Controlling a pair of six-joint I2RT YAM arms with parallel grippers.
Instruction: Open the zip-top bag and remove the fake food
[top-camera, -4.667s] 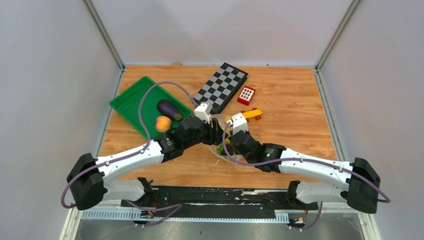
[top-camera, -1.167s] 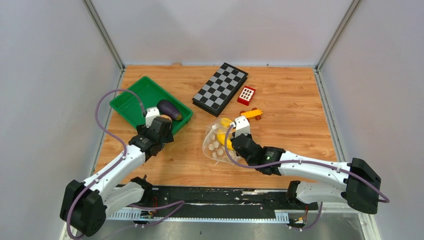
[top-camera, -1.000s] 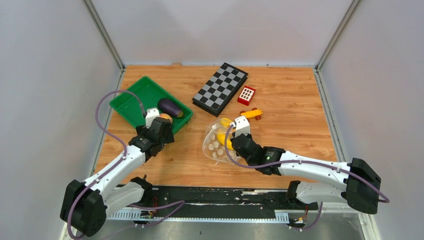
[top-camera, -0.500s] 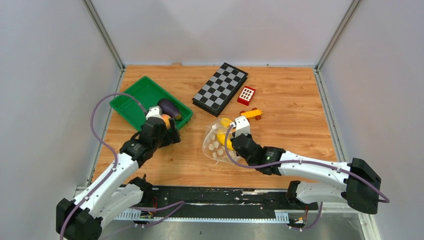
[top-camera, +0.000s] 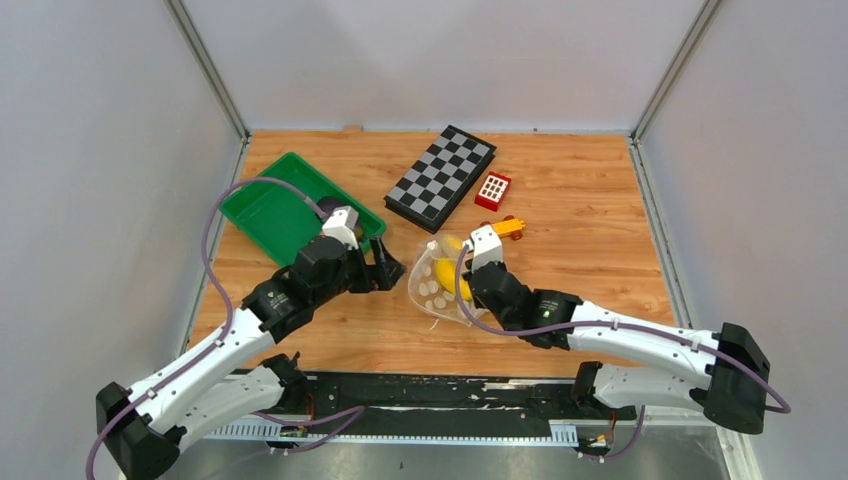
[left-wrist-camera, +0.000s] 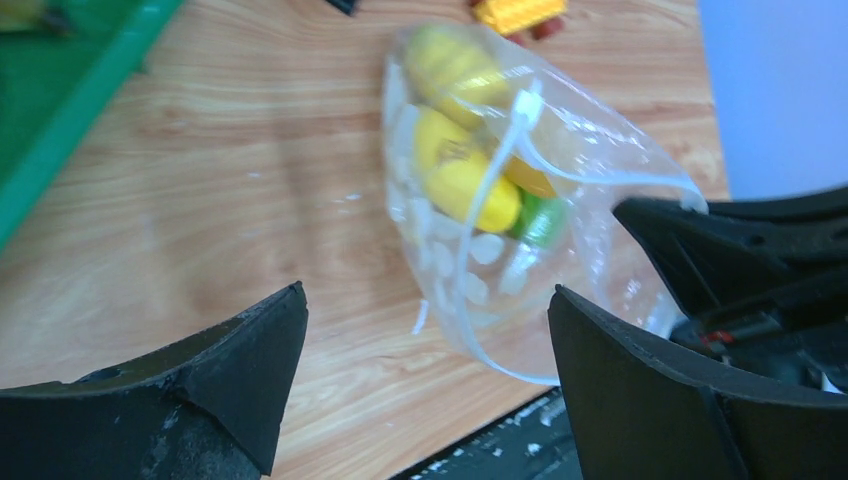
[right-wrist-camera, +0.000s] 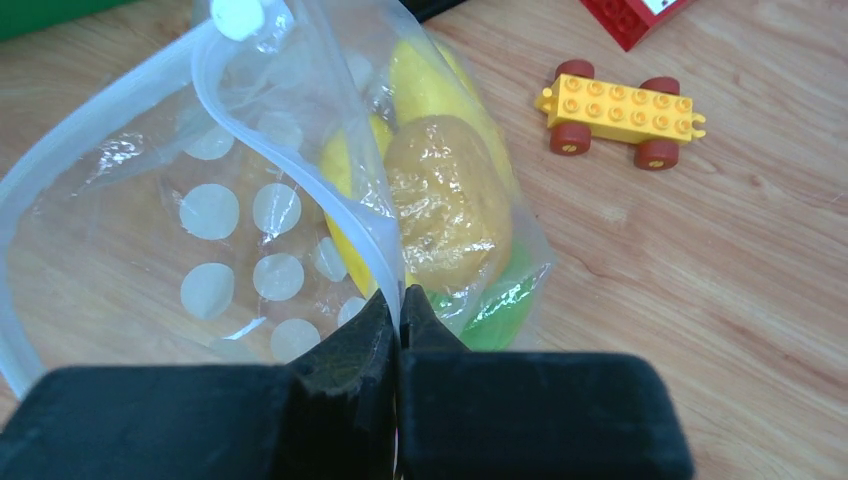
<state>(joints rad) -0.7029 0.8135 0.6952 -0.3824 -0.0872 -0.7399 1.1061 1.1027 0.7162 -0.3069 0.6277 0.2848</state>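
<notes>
The clear zip-top bag with white dots lies mid-table with its mouth open. My right gripper is shut on its zip rim. Inside it are yellow pieces, an orange piece and a green piece. My left gripper is open and empty just left of the bag's mouth; in the left wrist view the gripper frames the bag. The eggplant shows only as a dark bit in the green tray, behind my left wrist. The peach is hidden.
The green tray stands at the left. A chessboard and a red block with white squares lie behind the bag. A yellow toy car sits just right of the bag, also in the right wrist view.
My left arm has swung right from the tray towards the bag, gripper open. My right gripper still holds the bag's rim and has barely moved.
</notes>
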